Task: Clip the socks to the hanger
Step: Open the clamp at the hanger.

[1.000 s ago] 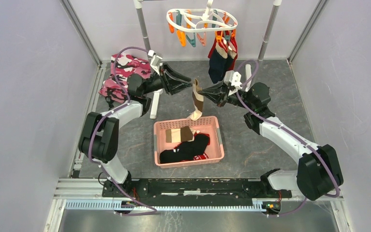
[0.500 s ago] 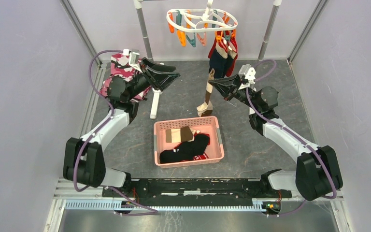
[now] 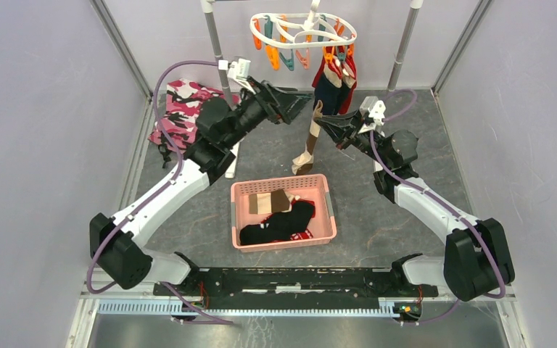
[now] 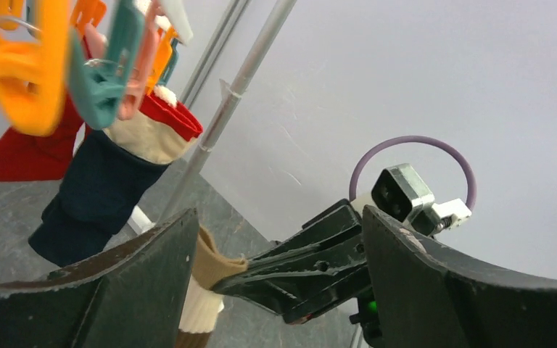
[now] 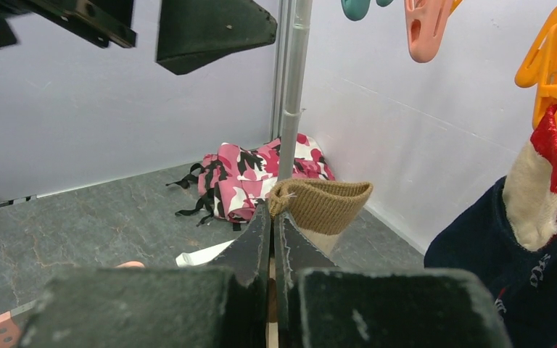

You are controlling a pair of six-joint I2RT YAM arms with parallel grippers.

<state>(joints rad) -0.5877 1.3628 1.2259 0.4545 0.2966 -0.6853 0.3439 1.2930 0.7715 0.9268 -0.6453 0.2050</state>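
Over the grey mat (image 3: pixel 392 217) between pale walls (image 3: pixel 36 145), the top view shows the whole hanger (image 3: pixel 303 30) at 12 o'clock and socks (image 3: pixel 279 221) in the basket (image 3: pixel 283 243), while the wrist views crop the toe of the tan sock (image 3: pixel 306 148); the right gripper (image 3: pixel 320 122) pinches its cuff, and the left gripper (image 3: pixel 299 106) gapes empty at its 10 o'clock.

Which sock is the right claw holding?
The tan-and-brown sock; the navy and red ones hang on the hanger, others lie in the basket.

The dark grey table (image 3: pixel 392 217) carried a pink basket (image 3: pixel 233 210) near its middle, a pink camouflage cloth (image 3: pixel 181 109) at its far left corner, and the rack's white foot (image 3: pixel 230 168) between them.
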